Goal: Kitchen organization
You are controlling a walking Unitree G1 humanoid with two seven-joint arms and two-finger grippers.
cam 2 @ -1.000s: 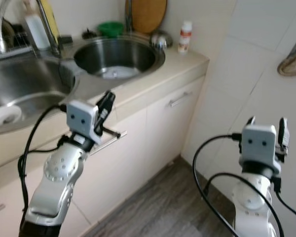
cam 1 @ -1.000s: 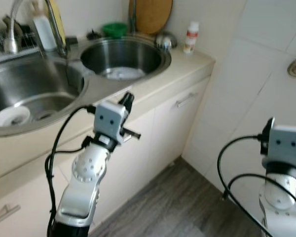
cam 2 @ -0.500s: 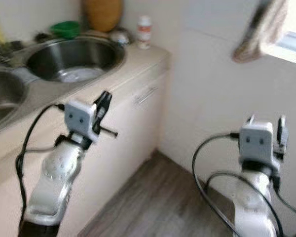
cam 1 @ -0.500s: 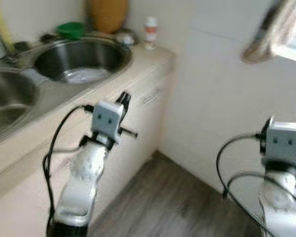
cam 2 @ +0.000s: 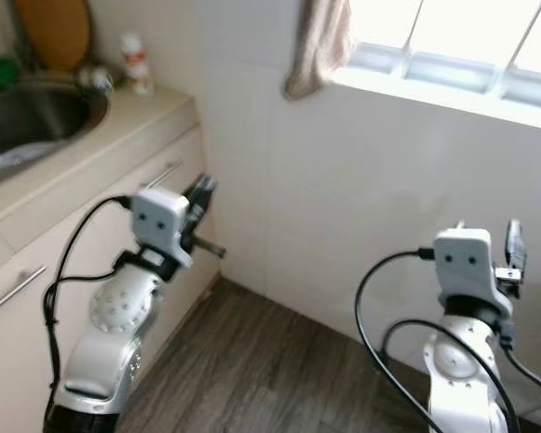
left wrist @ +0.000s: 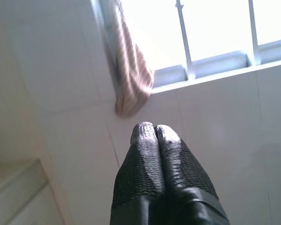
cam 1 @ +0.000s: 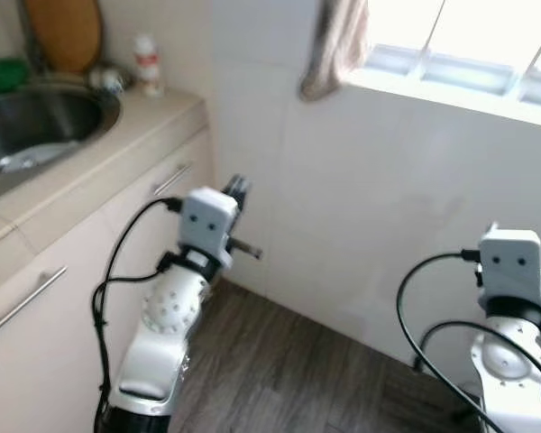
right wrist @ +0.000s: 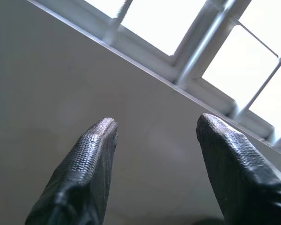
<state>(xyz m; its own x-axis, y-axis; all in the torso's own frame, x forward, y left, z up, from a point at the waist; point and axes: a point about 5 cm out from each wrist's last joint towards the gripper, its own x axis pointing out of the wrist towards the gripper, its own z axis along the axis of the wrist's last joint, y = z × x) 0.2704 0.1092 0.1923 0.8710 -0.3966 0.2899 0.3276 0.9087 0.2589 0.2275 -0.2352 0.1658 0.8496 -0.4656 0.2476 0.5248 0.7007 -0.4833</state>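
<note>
My left gripper (left wrist: 154,129) is shut with nothing in it, held up in front of a white tiled wall (cam 1: 370,207) beside the cabinet; its arm (cam 1: 176,307) rises at the left. My right gripper (right wrist: 152,129) is open and empty, pointing up at the wall below a window (right wrist: 178,28); its arm (cam 1: 514,298) stands at the right. At the far left a beige counter (cam 1: 117,135) holds a round steel sink (cam 1: 32,122), a small white bottle (cam 1: 146,65) and a wooden board (cam 1: 65,32).
Cabinet doors with bar handles (cam 1: 171,179) run under the counter. A beige cloth (cam 1: 335,45) hangs by the window sill (cam 1: 451,90). Dark wood-look floor (cam 1: 279,370) lies between my arms.
The camera has swung right: sink and counter slid to the left edge, and the tiled wall, hanging cloth and window came into view. Both arms have shifted slightly.
</note>
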